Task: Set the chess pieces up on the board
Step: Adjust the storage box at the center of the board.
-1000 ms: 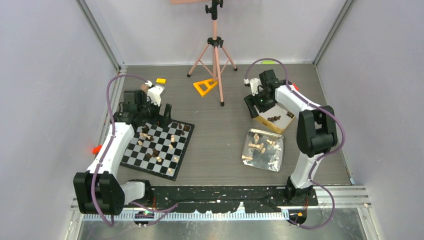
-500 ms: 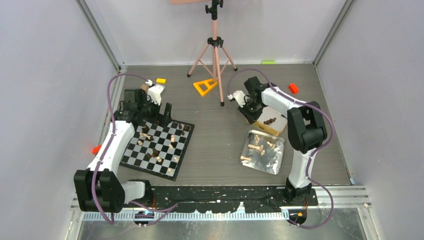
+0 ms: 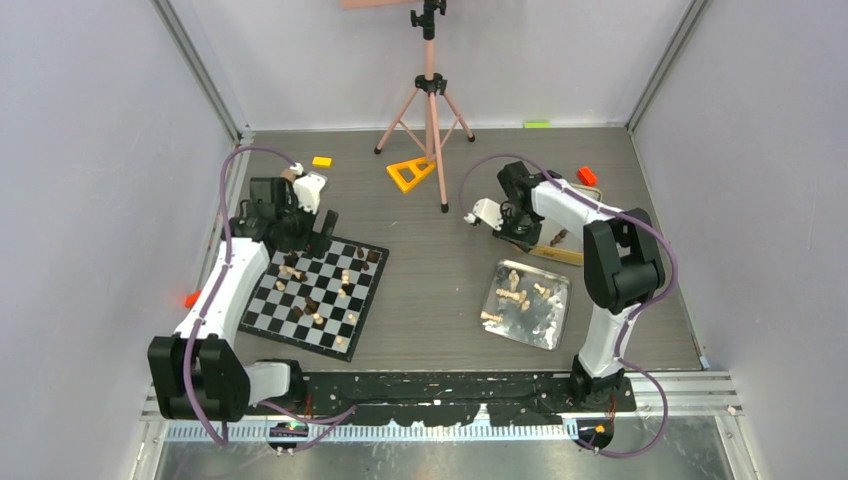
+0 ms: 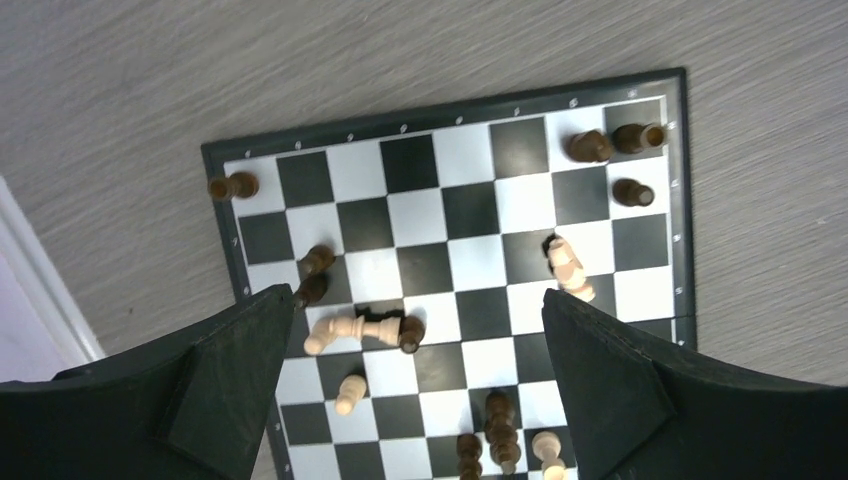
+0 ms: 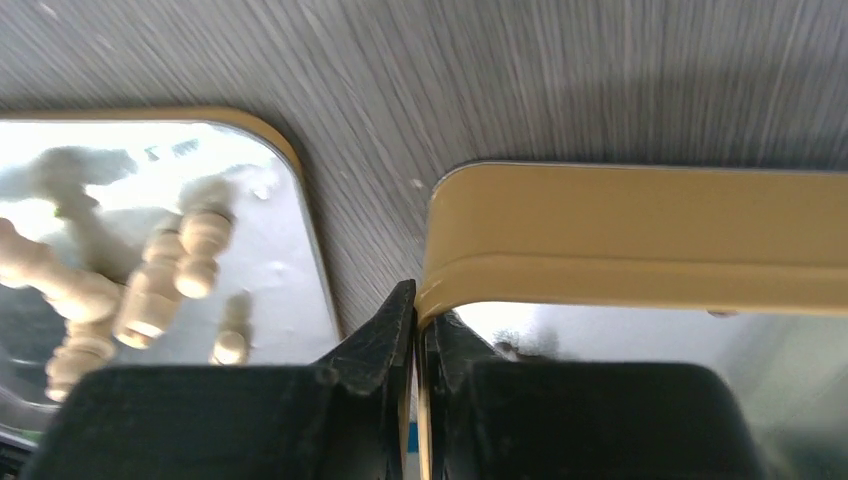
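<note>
While the left gripper hung above the board with its jaws spread wide and nothing between them, the right gripper was pinched shut on the thin wall of the tin, one finger outside and one inside.

The chess pieces were split three ways. Some were on the board, several of them toppled. The light ones lay heaped in the tray. A few dark ones showed in the tin in the overhead view.

The left arm was plainly the nearer one to the board, which lay well apart from the right arm, across bare table. Directly under the open jaws a light piece lay on its side, touching a dark one at its end. Its long axis ran roughly from one finger toward the other, so I judged the wrist would need to turn before closing across its slim waist.

The pieces were turned wood, knobbed and rounded, and likely to roll. The board was flat and matte, checkered black and white inside a thin black border. The tin had a smooth tan rim with rounded corners, the tray was mirror-bright metal, and the table was grey with a fine grain.
</note>
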Available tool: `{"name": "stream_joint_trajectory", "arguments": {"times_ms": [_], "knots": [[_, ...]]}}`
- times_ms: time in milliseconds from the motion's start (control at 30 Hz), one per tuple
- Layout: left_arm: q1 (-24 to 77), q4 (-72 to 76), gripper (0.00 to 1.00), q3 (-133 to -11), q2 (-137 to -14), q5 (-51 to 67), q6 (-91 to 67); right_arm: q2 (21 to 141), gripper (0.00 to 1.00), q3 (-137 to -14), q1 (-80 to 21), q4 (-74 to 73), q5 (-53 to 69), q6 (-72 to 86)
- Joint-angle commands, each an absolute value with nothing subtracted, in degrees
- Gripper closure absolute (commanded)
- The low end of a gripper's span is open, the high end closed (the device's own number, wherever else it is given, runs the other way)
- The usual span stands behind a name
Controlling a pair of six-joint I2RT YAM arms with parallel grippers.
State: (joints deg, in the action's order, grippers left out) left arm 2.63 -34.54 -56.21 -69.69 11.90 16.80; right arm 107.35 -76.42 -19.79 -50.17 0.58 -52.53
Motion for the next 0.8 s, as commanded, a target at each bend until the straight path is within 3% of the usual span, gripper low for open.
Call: {"name": "stream_joint_trajectory", "arguments": {"times_ms": [0,333,767], "knots": [[2.5,-39.1,0.02,-59.7,-72.2,5.0,17.9,103.3,0.79,-77.0,-17.5,-51.9,-3.4,-55.5],[-7.8,-46.5,0.02,-64.3,-77.1,6.2,16.2,101.0,0.43,-77.4,-17.4,-52.3,5.7,-46.9],[-28.8,-52.5,0.02,-68.7,-89.5,17.8,15.5,93.5,0.37,-74.4,-17.4,-49.5,9.2,-38.4]]}}
